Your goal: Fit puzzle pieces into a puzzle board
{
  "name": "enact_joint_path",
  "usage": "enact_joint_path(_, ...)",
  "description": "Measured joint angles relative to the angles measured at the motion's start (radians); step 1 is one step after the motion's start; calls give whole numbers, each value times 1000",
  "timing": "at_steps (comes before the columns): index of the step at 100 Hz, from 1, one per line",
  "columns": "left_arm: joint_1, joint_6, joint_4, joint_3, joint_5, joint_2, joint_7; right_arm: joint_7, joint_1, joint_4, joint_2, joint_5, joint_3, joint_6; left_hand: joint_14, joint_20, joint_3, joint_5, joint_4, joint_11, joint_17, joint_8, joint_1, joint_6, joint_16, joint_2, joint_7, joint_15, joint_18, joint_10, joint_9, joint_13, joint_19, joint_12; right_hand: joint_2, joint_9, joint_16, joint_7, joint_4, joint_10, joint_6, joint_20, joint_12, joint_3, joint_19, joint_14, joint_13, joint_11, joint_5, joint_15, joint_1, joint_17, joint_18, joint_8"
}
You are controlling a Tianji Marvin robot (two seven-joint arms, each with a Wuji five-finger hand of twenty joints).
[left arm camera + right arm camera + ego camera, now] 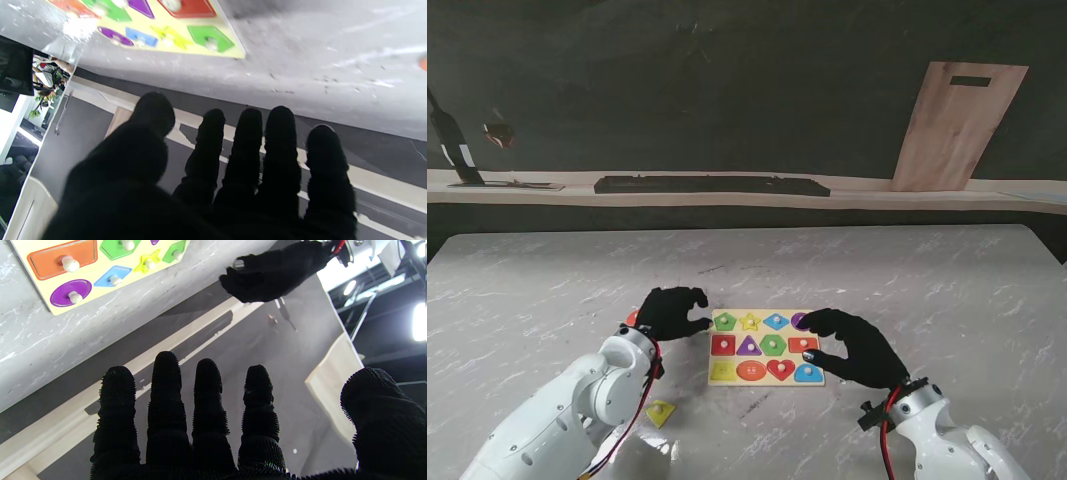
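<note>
Pale yellow wood makes up the puzzle board [765, 346], which lies flat on the grey marbled table [907, 290] in front of the robot, between its 2 black-gloved hands. Coloured pieces sit in the board in 3 rows of 4, but the 2 left slots of the nearest row are empty. The farthest row reads, from the left, a green pentagon [725, 321], a yellow star [750, 321], a blue diamond [776, 320] and a purple circle [70, 292], the last partly hidden in the stand view.

The left hand [673, 311] hovers just beside the board's far left corner, its fingers curled towards the thumb. The left wrist view shows the fingers apart with nothing between them. A small orange-red piece [632, 318] peeks out on the table at that hand's left side.

The right hand [852, 345] hangs over the board's right edge, covering part of the right column. Its fingers [165, 380] are spread, the thumb well apart, and it holds nothing.

A loose yellow piece [660, 412] lies on the table nearer to the robot, beside the left forearm, well apart from the board.

At the far wall a wooden cutting board [957, 125] leans upright on a ledge, with a long dark tray [712, 185] to its left.
</note>
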Motion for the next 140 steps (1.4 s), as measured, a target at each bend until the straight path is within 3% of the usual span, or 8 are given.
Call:
enact_joint_path(9, 51, -40, -35, -91, 28, 6, -1, -7, 5, 1, 1, -18, -11, 7, 0, -6, -83, -3, 0, -45, -25, -5, -6, 0, 0, 23, -48, -46, 0, 3, -55, -45, -3, -32, 0, 0, 0, 0, 0, 0, 0, 0, 0, 0, 0, 0, 0, 0, 0, 0, 0, 0, 0, 0)
enact_joint_path(13, 73, -50, -50, -126, 35, 10, 2, -9, 7, 1, 1, -27, -16, 9, 0, -6, -83, -3, 0, -61, -33, -5, -6, 0, 0, 23, -53, -54, 0, 5, -67, -59, -3, -40, 0, 0, 0, 0, 0, 0, 0, 0, 0, 0, 0, 0, 0, 0, 0, 0, 0, 0, 0, 0)
enact_joint_path(17, 92, -58, -57, -154, 40, 13, 18, -10, 10, 1, 1, -35, -20, 11, 0, -6, -92, -16, 20, -69, -42, -5, -6, 0, -1, 23, -72, -78, 0, 5, -72, -74, -11, -45, 0, 0, 0, 0, 0, 0, 0, 0, 0, 0, 0, 0, 0, 0, 0, 0, 0, 0, 0, 0)
enact_joint_path(34, 143, -111, -50, -239, 65, 23, 98, -18, 27, 11, 3, -42, -50, 17, 0, -6, -98, -13, 20, -86, -60, -5, -5, 1, -13, 23, -85, -122, 0, 6, -88, -115, -17, -57, 0, 0, 10, 0, 0, 0, 0, 1, 0, 0, 0, 0, 0, 0, 0, 13, 0, 0, 0, 0)
enact_joint_path(56, 155, -184, -21, -313, 128, 46, 18, 3, 48, 22, 5, -49, -79, 40, -1, -7, -97, -12, 20, -94, -86, -12, 16, 1, -21, 20, -112, -161, 0, 4, -88, -151, -25, -66, 0, 0, 19, 4, 0, 0, 0, 12, 0, 0, 0, 0, 0, 0, 0, 24, 0, 0, 0, 0)
enact_joint_path(81, 86, -215, 99, -313, 136, 74, -53, -2, 65, 38, 10, -103, -101, 82, -6, -7, -54, -11, 20, -106, -107, -24, 53, -12, -22, 10, -126, -183, 0, -9, -88, -162, -37, -70, 0, 0, 21, 4, 0, 0, 0, 13, 0, 0, 0, 0, 0, 1, 0, 24, 0, 0, 0, 0)
enact_joint_path(110, -39, -214, 274, -208, 132, 86, 23, 8, 98, 63, 15, -121, -129, 122, -12, -7, -31, -11, 21, -107, -108, -25, 93, -18, -22, 11, -128, -193, 0, -20, -88, -162, -37, -71, 0, 0, 21, 5, 0, 0, 0, 14, 0, 0, 1, 0, 0, 11, 0, 24, 0, 0, 0, 0)
enact_joint_path(140, -117, -236, 337, -126, 108, 86, 4, 16, 104, 67, 15, -125, -133, 130, -19, -7, -30, -11, 21, -107, -97, -26, 79, -18, -22, 10, -128, -178, 0, -34, -82, -160, -37, -71, 0, 0, 21, 5, 0, 0, 0, 20, 0, 0, 1, -1, 0, 11, 0, 25, 0, 0, 0, 0)
